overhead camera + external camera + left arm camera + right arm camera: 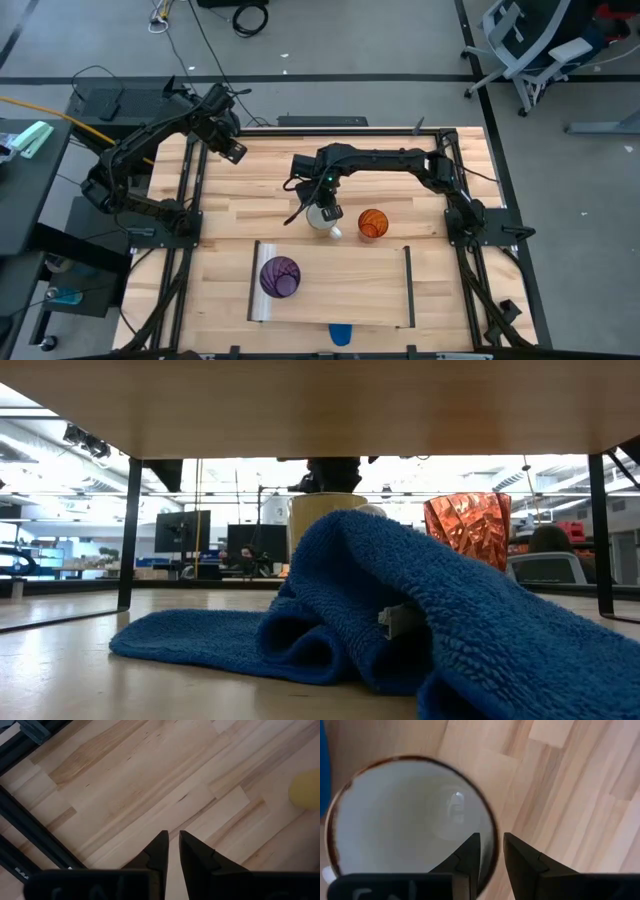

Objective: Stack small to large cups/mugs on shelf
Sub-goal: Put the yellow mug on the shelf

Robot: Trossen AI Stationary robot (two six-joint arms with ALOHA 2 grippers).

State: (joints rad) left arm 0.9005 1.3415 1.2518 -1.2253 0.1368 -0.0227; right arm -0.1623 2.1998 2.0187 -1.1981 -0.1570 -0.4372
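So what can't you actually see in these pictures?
- Low view: the blue towel hides the lower part of the mug and the orange cup.
- High view: the right pincer covers part of the mug.
- Right wrist view: the picture's edge cuts the mug off.
- Purple cup: shows in the high view only.

Overhead, table-level and two downward wrist views; mug (322,216) shared by all four.
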